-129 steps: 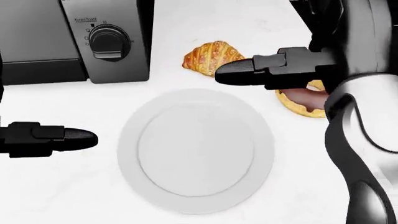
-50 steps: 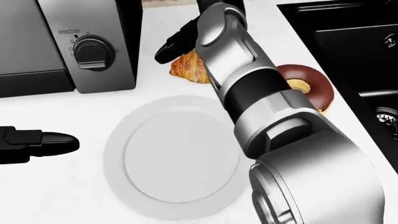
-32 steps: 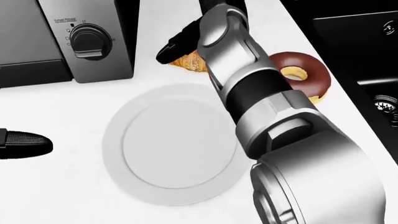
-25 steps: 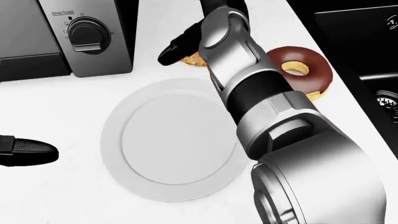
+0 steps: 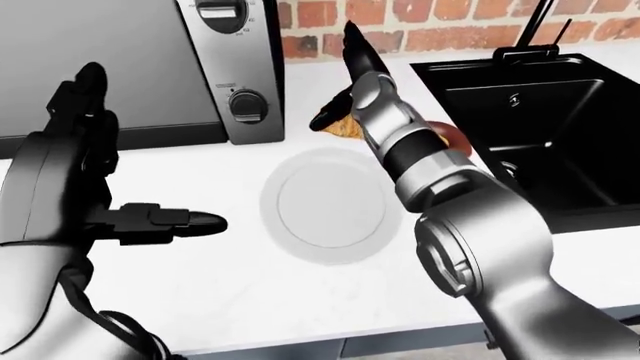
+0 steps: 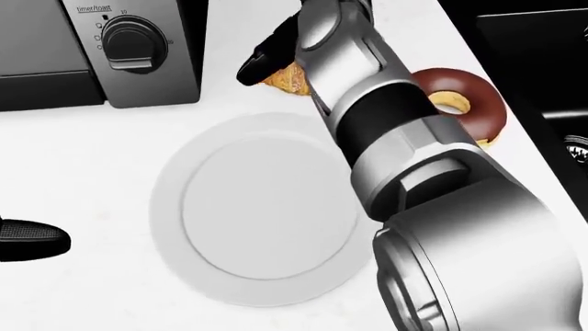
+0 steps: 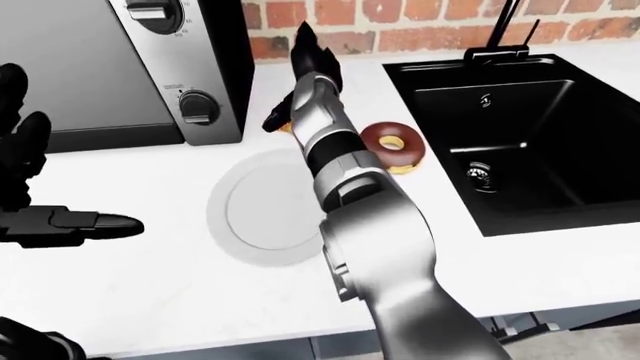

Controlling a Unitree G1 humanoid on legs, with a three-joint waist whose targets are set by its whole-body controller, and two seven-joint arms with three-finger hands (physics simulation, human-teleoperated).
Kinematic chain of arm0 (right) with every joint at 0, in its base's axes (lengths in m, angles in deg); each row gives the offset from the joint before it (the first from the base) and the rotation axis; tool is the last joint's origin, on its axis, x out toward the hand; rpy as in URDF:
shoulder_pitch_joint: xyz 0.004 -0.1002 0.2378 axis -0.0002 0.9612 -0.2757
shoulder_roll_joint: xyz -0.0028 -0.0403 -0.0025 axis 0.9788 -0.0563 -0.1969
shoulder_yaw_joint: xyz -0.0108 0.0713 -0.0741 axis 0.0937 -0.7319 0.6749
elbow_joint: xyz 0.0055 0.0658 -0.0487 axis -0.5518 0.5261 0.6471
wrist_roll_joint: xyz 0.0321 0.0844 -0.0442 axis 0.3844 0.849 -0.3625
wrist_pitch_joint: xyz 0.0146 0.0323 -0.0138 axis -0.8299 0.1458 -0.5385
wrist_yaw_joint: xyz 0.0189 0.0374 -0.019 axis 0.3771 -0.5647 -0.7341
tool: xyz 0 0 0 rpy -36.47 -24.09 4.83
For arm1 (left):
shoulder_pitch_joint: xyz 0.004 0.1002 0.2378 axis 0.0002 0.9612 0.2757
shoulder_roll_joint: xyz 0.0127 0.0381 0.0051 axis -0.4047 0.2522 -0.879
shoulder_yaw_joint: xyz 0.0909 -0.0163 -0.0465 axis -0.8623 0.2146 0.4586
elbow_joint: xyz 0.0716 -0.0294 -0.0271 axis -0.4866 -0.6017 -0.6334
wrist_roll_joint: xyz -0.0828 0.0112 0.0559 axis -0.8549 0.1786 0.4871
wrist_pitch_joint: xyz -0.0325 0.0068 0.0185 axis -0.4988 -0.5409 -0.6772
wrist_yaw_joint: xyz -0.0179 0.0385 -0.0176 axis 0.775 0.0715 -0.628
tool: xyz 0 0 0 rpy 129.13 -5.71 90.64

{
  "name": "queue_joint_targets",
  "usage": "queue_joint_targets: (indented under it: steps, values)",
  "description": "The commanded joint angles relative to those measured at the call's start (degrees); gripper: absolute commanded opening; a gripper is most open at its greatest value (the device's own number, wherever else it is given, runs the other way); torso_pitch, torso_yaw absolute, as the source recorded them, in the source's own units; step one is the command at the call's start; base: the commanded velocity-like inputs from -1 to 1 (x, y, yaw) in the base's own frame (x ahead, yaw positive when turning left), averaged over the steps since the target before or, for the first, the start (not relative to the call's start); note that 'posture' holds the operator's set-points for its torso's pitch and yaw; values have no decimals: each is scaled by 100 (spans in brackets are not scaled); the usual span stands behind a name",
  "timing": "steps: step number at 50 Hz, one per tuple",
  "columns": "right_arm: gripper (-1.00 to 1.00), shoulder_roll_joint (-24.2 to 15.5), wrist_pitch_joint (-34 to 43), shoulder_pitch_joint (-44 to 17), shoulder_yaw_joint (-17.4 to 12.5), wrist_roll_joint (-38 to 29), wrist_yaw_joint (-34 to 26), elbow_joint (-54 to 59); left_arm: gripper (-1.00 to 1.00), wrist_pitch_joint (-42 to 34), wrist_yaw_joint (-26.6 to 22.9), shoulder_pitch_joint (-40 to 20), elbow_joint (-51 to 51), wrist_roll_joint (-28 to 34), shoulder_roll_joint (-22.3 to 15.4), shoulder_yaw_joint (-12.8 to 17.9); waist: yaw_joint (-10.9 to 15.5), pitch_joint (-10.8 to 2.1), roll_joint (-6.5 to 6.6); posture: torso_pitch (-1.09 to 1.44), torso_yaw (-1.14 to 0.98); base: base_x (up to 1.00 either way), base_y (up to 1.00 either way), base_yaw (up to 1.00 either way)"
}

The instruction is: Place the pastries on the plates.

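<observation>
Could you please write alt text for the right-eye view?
The right arm reaches over an empty white plate, its hand at a croissant beside a toaster oven. A chocolate donut lies between plate and black sink.

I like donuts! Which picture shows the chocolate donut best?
The right-eye view: the whole chocolate donut lies unobstructed on the counter beside the plate. In the head view the right arm covers its left edge; in the left-eye view only a sliver peeks out behind that arm.

Head view looks straight down, close; both eye views share the plate (image 6: 262,210).
</observation>
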Motion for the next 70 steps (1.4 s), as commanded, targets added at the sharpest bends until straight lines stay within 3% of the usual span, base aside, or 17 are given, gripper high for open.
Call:
queue_joint_targets:
  steps: [1, 11, 23, 39, 70]
  values:
    - [100, -57, -80, -216, 44, -233, -56, -207, 100, 143, -104, -159, 88, 219, -40, 42, -9, -166, 33, 10, 0, 0, 0, 0]
    - [100, -103, 161, -333, -1, -603, -88, -158, 100, 355, -581, -152, 88, 791, 198, 95, 15, -153, 22, 10, 0, 0, 0, 0]
    - [100, -16, 345, -378, -165, -567, 69, -158, 100, 784, -1113, -159, 88, 1334, 590, 291, 29, -140, -9, 11, 0, 0, 0, 0]
    - [100, -48, 373, -375, -201, -538, 110, -152, 100, 784, -955, -109, 88, 1200, 583, 263, 41, -63, -20, 13, 0, 0, 0, 0]
    - [100, -59, 457, -361, -226, -489, 140, -146, 100, 1052, -1283, -141, 88, 1481, 809, 446, 45, 163, -22, 21, 0, 0, 0, 0]
